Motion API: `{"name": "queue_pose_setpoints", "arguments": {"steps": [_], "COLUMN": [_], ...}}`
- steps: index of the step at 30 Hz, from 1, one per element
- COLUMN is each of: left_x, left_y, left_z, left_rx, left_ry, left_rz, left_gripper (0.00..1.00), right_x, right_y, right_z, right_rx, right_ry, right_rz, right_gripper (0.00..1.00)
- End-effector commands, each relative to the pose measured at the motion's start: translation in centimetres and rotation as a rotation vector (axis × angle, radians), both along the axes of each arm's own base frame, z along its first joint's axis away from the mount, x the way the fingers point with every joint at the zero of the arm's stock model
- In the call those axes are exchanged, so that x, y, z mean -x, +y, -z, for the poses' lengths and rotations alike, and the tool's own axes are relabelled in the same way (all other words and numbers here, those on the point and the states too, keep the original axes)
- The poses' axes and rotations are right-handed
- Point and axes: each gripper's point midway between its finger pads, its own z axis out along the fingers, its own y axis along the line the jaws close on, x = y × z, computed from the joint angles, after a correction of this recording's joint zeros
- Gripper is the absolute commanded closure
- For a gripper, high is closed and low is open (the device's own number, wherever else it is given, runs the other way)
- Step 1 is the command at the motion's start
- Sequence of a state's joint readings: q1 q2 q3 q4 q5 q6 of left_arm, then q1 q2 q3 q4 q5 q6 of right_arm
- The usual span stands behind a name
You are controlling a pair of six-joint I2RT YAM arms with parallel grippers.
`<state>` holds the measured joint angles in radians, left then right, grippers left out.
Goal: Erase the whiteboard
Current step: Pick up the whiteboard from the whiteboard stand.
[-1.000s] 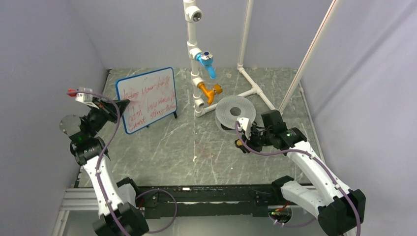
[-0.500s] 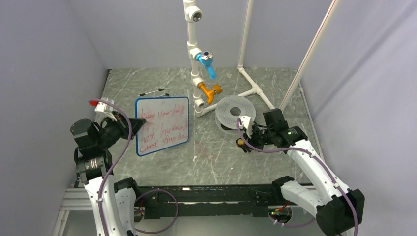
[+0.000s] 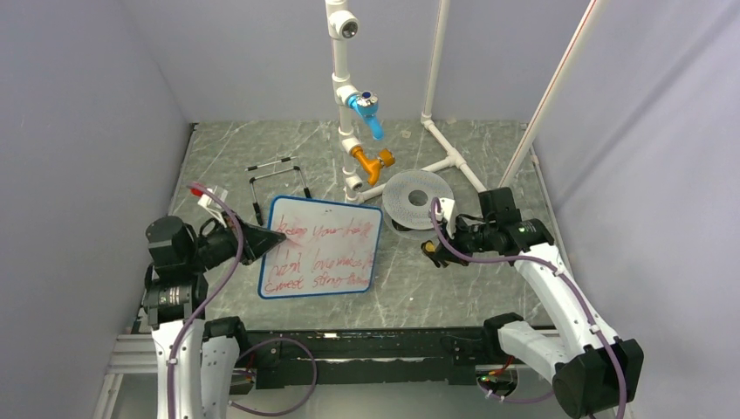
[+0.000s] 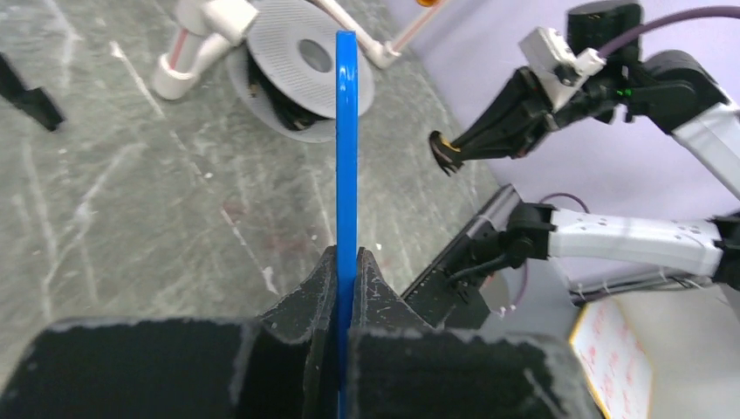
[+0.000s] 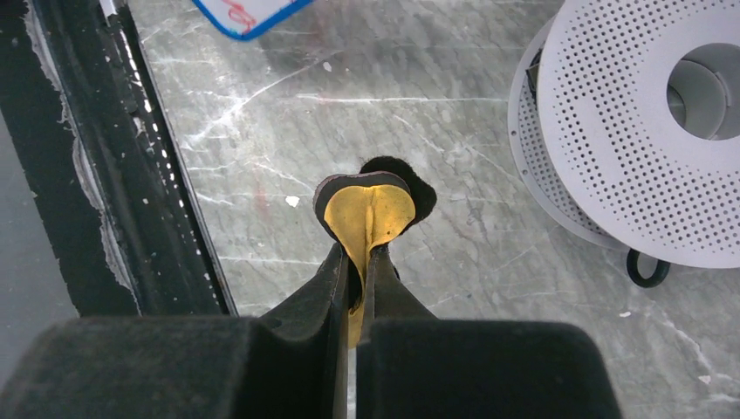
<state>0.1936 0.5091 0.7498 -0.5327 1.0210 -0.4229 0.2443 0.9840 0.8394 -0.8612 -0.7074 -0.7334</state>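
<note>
While the left pincer [image 3: 276, 237] is clamped on the left edge of the whiteboard [image 3: 325, 262], the board hangs out flat over the near-left tabletop [image 3: 419, 292], face up, red writing [image 3: 318, 234] all there and nothing wiped yet. Over on the right, the right pincer [image 5: 359, 262] is closed on a small yellow pad [image 5: 370, 209] with a dark rim, hovering just near of the disc [image 3: 417, 199], well apart from the board.

Now the worry: that board is held by one thin edge only. Press the pad down on the right half and it could lever in the grip, twist, or slide clean out. Whether any corner rests on the tabletop, I cannot tell, so there may be nothing underneath to take the push.

Second risk: the pad is pinched at its tail, most of it sticking out. A hard sideways drag could fold it or pull it free.

Third: the right arm sits close to the disc, so a loose swing leftward might clip it. The wire stand [image 3: 279, 179] lies just far of the board, another thing to snag.
</note>
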Motion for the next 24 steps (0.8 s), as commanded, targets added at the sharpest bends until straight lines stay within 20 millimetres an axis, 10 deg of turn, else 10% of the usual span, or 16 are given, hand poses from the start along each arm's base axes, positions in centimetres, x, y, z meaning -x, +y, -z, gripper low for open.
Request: {"name": "queue_pose_setpoints", "arguments": {"steps": [1, 13, 24], "left_x": [1.7, 1.7, 0.4], "left_y": [-2.3, -9.2, -15.3], "left_z": [-4.2, -2.4, -1.0], "left_rx": [0.105, 0.223, 0.265], "left_ry": [-0.15, -0.191, -0.333], "left_rz": [0.161, 0.264, 0.278], "left_gripper": [1.0, 1.0, 1.0], "right_x": [-0.1, 0.9, 0.0], "right_y": [1.0, 3.1, 5.5], "right_z": [-2.2, -9.2, -7.1], "right_rx": [-0.06, -0.113, -0.037], "right_ry": [-0.05, -0.136, -0.192], "right_rz": [-0.057, -0.177, -0.181], "right_gripper": [1.0, 1.0, 1.0]}}
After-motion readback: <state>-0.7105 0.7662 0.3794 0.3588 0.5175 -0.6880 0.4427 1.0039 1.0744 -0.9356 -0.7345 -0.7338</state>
